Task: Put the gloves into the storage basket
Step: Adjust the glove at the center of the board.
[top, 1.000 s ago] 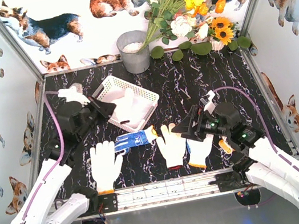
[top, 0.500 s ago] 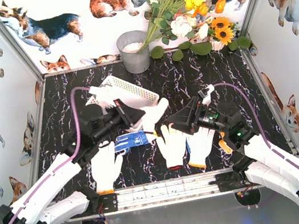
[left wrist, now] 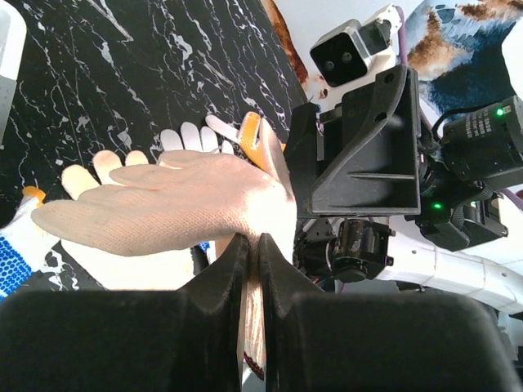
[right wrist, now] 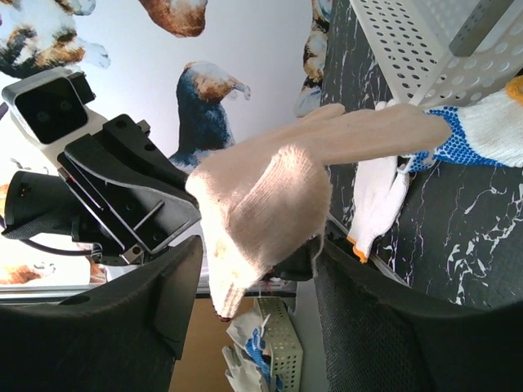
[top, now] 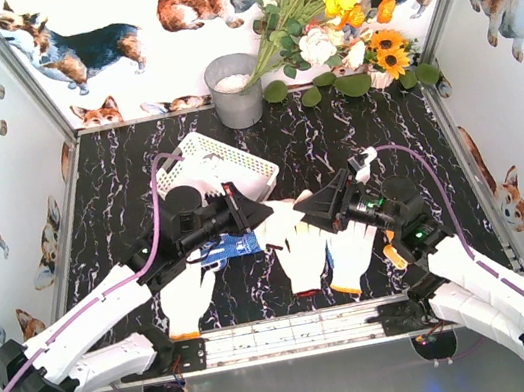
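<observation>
Over the black marbled desk (top: pixel 332 133), the step in hand looks like a mid-air pass of one glove between the arms, just off the near-right corner of the white lattice plastic basket (top: pixel 224 152). The cream knit glove (top: pixel 281 215) hangs above the desk there, not in the basket. The left pincer (left wrist: pixel 252 249) is clenched on its cuff end, jaws pressed together with fabric between. The right pincer (right wrist: pixel 257 245) is partly open and closing, fingers either side of the same glove; no contact I can confirm. Which way the pass goes: cannot tell.

Next move, my guess: either the right clamps before the left lets go, or the left alone carries the glove over the basket rim and drops it. The two pincers sit very close, so there is a bump risk.

Basket contents: mostly hidden under the left arm. A pale patch shows inside; can't say if it's a glove. Grey metal bucket (top: pixel 237 99), behind the basket: something white inside, unclear what.

Loose on the desk, all on the basket's near side:
- orange-trimmed white glove (top: pixel 185 291), near-left
- blue-dotted glove (top: pixel 231 247), just beside the basket
- red-trimmed white glove (top: pixel 304 260) and orange-trimmed white glove (top: pixel 355 253), side by side, near-right

None loaded yet.
</observation>
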Robot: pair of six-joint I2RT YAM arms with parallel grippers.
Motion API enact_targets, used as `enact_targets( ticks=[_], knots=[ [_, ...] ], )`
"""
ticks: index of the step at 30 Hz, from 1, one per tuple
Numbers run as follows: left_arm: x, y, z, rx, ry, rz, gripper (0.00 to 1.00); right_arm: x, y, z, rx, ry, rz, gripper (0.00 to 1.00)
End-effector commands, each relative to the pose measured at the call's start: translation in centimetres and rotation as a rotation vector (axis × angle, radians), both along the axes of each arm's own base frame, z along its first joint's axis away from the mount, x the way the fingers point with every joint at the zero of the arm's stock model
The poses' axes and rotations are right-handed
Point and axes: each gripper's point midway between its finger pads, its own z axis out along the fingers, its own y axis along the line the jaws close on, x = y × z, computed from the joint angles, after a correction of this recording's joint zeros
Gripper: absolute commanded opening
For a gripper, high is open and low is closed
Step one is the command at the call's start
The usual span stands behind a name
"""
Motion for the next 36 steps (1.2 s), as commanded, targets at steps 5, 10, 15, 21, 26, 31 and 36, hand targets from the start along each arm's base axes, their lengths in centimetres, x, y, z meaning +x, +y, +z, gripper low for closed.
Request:
enact_targets(
  ticks=[5,10,15,21,26,31,36],
  knots=[
    [0.3,0.0,1.2,-0.012,-0.054,0.018,0.0,0.0,-0.3,3.9,0.053,-0.115,-0.016,0.37],
    [0.3,0.2,0.5,0.032,-0.045,0.033,0.0,0.0,-0.4,3.6,0.045,-0.109,-0.017,0.13],
    [0.0,0.0,0.6,0.031,-0.057,0.02,0.0,0.0,-0.5,3.2,0.034,-0.099,-0.024,0.11],
    [0.9,2.3,-2.1,0.197,-0.018,0.117,0.52,0.1,-0.7,3.4,0.034,-0.092,-0.045,0.0],
    [0.9,3.7,-2.5,0.299,-0.037,0.151,0.77,0.4,-1.3,2.0,0.011,-0.049,-0.091,0.0],
    [-0.2,2.3,-0.8,0.298,-0.158,0.09,0.85,0.7,-2.0,0.4,-0.035,-0.008,-0.14,0.0],
    [-1.4,0.1,-0.9,0.347,-0.245,0.041,0.9,1.2,-2.8,-0.2,-0.089,0.028,-0.198,0.0]
  ],
)
